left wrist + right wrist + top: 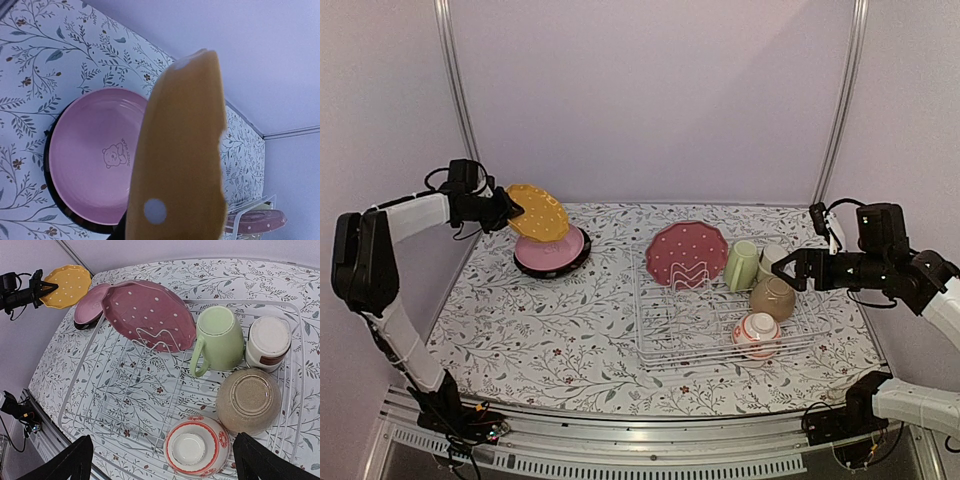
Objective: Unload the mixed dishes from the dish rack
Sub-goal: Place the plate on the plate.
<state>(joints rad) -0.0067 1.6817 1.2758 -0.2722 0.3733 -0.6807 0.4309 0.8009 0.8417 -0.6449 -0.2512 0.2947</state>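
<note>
- The orange plate [538, 212] has a wavy rim and a scatter of pale dots. It hangs tilted in the air at the far left of the table.
- The left gripper [510, 211] is pinching that plate by its left rim, so the plate sticks out to the right of the fingers.
- Right under it, a pink plate [550, 250] with a small bear drawing lies flat on a dark-rimmed plate [47, 150]. The stack sits on the floral tablecloth [540, 330], left of the rack.
- The dish rack [650, 340], white wire, sits on the right half of the table.
- A maroon dotted plate [686, 252] leans upright among the prongs at the rack's far side.
- A pale green cup [741, 265] and a small grey-white cup [772, 258] stand side by side to its right, apparently bottoms up.
- A tan bowl [773, 297] lies upturned just nearer, and a white-and-red bowl [757, 335] lies upturned nearer still.
- The right gripper [788, 268] hovers with its fingers spread wide, holding nothing, at the rack's right edge beside the small cup and tan bowl.
</note>
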